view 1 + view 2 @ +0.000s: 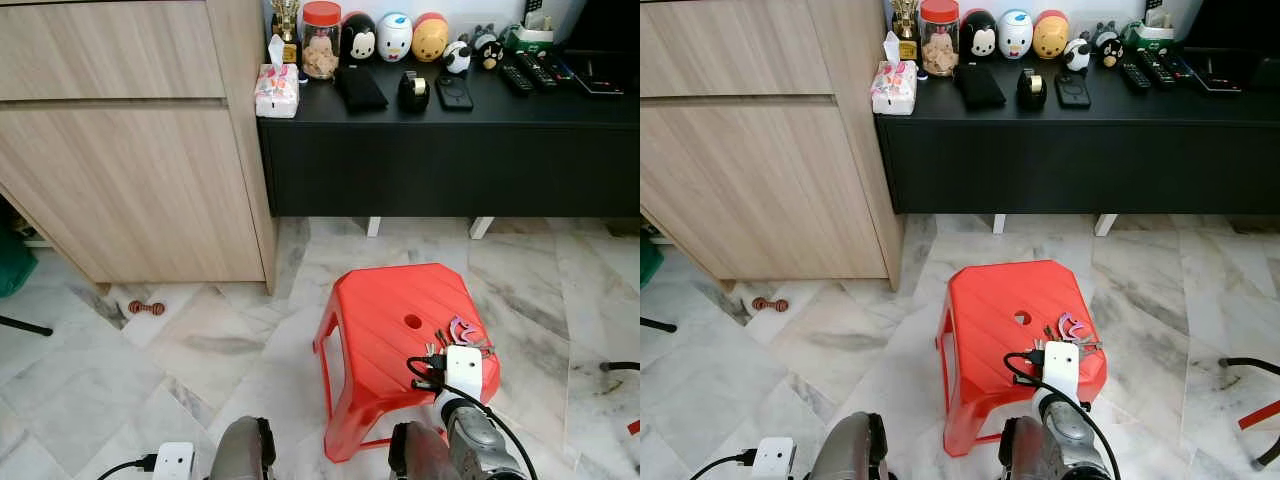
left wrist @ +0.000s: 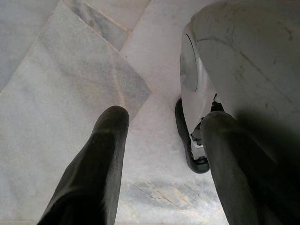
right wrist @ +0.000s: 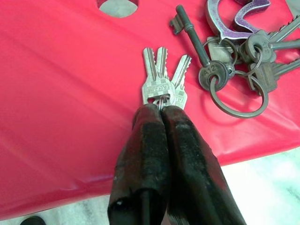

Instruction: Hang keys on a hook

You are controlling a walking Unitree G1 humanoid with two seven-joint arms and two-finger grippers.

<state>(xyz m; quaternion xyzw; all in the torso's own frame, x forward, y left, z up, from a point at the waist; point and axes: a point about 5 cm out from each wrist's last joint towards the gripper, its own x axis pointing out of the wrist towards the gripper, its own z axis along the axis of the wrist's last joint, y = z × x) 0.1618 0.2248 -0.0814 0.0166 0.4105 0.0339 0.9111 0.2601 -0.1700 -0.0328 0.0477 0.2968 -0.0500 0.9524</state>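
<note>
Left gripper [image 2: 159, 164]: idle over marble floor [image 2: 70, 93], jaws apart. Red stool [image 1: 390, 320]: carries the small keys [image 3: 161, 84], blades pointing away from the right gripper [image 3: 161, 112], whose jaws are pinched on their ring end (larger key bunch [image 3: 239, 65] lies just beside).

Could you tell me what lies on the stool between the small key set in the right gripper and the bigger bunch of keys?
Bare red stool top in the right wrist view: the small key set held by the right gripper lies apart from the bigger bunch.
</note>
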